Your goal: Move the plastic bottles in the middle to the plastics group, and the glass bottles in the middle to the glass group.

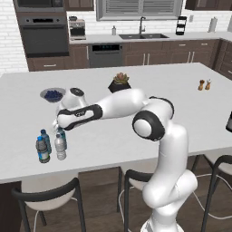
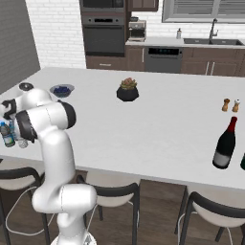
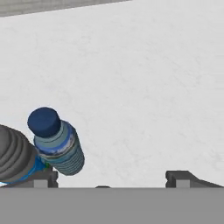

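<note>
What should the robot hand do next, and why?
Probably lift straight up. The gripper is open with nothing between its fingers, and the blue-capped bottle stands close beside it, by the dark grey bottle; moving sideways might knock it.

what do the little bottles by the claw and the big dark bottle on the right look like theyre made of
The blue-capped bottle looks like thin tinted plastic: translucent ribbed body, matte blue cap. The clear-whitish bottle seems to be the same kind of plastic, though it is too small to be sure. The dark bottle with the red top looks like glass: glossy, near black, narrow neck, pale label.
</note>
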You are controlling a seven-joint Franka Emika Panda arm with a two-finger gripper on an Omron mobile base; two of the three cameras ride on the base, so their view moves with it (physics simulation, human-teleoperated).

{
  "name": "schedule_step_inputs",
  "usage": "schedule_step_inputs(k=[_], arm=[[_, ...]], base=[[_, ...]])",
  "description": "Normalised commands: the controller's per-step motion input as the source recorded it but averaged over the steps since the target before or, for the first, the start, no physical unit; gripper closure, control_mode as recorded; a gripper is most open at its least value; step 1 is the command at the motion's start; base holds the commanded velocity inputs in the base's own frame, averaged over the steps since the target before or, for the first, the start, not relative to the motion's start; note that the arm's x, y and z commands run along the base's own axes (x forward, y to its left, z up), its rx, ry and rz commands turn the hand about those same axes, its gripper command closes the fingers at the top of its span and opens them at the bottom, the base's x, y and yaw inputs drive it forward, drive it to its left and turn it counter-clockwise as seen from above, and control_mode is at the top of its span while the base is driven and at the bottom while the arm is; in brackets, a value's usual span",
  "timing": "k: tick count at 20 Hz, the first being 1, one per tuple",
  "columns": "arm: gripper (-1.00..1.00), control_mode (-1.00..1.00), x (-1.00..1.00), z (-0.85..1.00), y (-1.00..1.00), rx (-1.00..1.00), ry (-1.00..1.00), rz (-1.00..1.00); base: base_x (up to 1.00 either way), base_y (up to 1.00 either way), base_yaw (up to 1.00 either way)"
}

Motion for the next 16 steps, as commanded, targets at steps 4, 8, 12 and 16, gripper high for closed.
schedule_step_inputs(k=[4,8,12,16], arm=[[-1.00,-1.00,-0.37,0.79,-0.40,0.00,0.00,0.00],[-1.00,-1.00,-0.86,0.65,-0.82,0.01,0.00,-0.13],[-1.00,-1.00,-0.82,0.54,-1.00,0.04,0.00,-0.13],[-1.00,-1.00,-0.81,0.50,-1.00,0.04,-0.02,-0.13]], base=[[0.00,0.00,0.00],[0.00,0.00,0.00],[0.00,0.00,0.00],[0.00,0.00,0.00]])
